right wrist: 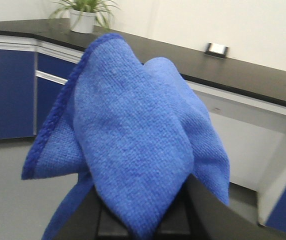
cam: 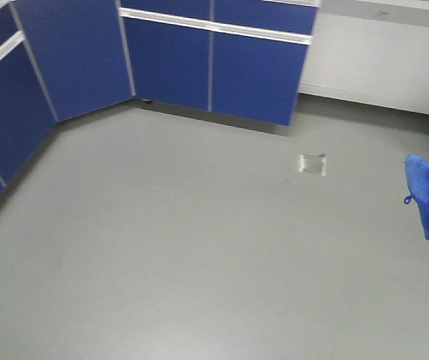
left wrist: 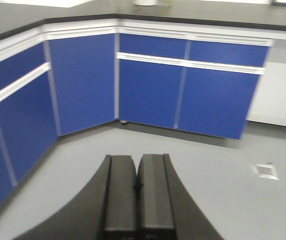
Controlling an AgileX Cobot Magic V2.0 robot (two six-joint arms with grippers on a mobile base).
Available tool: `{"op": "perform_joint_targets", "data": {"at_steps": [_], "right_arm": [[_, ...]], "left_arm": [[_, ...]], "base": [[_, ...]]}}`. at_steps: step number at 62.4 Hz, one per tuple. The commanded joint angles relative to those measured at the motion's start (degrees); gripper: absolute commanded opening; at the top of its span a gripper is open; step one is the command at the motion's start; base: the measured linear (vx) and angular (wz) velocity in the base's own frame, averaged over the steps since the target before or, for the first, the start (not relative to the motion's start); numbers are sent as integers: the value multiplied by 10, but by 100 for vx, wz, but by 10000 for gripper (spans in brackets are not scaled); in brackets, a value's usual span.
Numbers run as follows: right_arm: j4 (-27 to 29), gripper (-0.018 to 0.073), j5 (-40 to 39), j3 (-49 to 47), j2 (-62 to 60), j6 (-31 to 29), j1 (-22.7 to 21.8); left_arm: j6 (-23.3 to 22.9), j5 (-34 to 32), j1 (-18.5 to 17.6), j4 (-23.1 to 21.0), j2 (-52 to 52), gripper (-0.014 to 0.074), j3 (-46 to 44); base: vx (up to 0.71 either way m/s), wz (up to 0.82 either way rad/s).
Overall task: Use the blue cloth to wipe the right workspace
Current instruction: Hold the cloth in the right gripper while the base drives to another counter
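Right claw (right wrist: 143, 215) grips blue cloth (right wrist: 133, 140) | hem (right wrist: 58, 117) free | right workspace (right wrist: 253, 75) edge beyond

The left gripper (left wrist: 137, 161) is matte black. It has two long, flat-topped fingers (left wrist: 120, 195) with squared-off tips, and their outer flanks slope outward in straight, angular facets toward the base. The right gripper (right wrist: 145, 222) is the same plain black, and its fingers (right wrist: 208, 212) are blocky with angular edges.
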Motion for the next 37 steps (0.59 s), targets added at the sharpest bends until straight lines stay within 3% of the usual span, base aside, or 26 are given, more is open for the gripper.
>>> {"op": "perform_joint_targets", "data": {"at_steps": [1, 37], "right_arm": [[0, -5, -49, -16, 4, -3, -3], [0, -5, -49, -16, 4, -3, -3]], "left_arm": [[-5, -49, -3, 1, -8, -6, 17], [-5, -49, -3, 1, -8, -6, 17]], "base": [[-11, -48], [-4, -46]]}}
